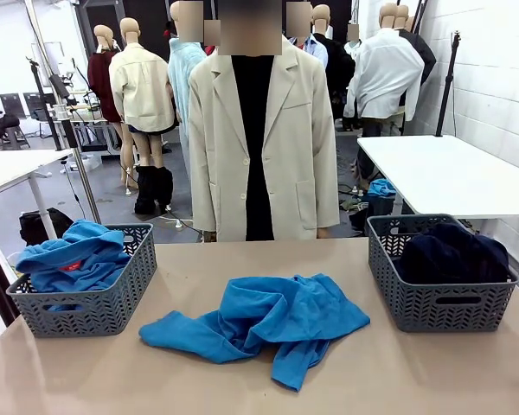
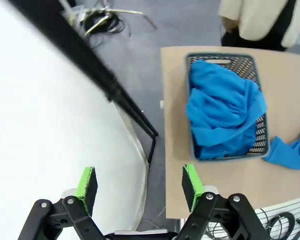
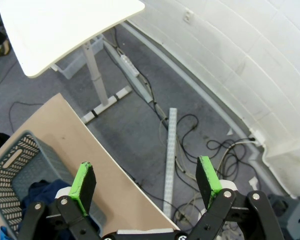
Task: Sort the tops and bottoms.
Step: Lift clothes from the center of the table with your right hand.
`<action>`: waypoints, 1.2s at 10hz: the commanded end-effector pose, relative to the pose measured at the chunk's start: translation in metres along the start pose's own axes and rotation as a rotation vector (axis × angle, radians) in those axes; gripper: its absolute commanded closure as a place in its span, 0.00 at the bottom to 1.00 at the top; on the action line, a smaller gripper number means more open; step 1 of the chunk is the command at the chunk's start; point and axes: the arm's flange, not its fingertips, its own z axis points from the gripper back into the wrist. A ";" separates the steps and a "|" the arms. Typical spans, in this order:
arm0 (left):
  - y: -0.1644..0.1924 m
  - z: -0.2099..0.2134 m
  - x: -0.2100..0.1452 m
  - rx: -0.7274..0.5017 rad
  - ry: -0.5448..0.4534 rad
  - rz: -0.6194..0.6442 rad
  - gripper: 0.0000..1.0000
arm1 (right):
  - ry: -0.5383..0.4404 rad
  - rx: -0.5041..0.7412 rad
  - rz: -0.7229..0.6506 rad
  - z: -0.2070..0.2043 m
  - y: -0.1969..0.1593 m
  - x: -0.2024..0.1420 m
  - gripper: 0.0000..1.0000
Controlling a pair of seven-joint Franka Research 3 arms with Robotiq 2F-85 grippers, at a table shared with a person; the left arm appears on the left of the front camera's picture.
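A bright blue top (image 1: pixel 268 324) lies crumpled on the table (image 1: pixel 415 372) at six o'clock, nearest the camera. At nine o'clock a grey basket (image 1: pixel 95 303) holds more blue tops (image 1: pixel 73 259), and at three o'clock a second basket (image 1: pixel 437 298) holds the dark bottoms (image 1: pixel 454 251). Both the left gripper (image 2: pixel 139 184) and the right gripper (image 3: pixel 146 179) hang with jaws apart and empty, off the table's edges; a person (image 1: pixel 261 130) stands at twelve o'clock.

top (image 1: pixel 268 324) between baskets (image 1: pixel 95 290), person (image 1: pixel 259 130) behind
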 end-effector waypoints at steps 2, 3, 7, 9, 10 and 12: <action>0.000 0.000 0.000 0.000 0.000 0.000 0.12 | 0.061 0.117 0.077 0.014 0.028 -0.025 0.00; 0.000 0.000 0.000 0.000 0.000 0.000 0.12 | 0.141 0.247 0.145 0.032 0.056 -0.055 0.00; 0.000 0.000 0.000 0.000 0.000 0.000 0.12 | 0.245 0.587 0.509 0.121 0.134 -0.153 0.00; 0.000 0.000 0.000 0.000 0.000 0.000 0.12 | 0.308 0.650 0.622 0.140 0.165 -0.192 0.00; 0.000 0.000 0.000 0.000 0.000 0.000 0.12 | 0.371 0.642 0.674 0.147 0.179 -0.207 0.00; 0.000 0.000 0.000 0.000 0.000 0.000 0.12 | 0.356 0.692 0.787 0.146 0.190 -0.225 0.00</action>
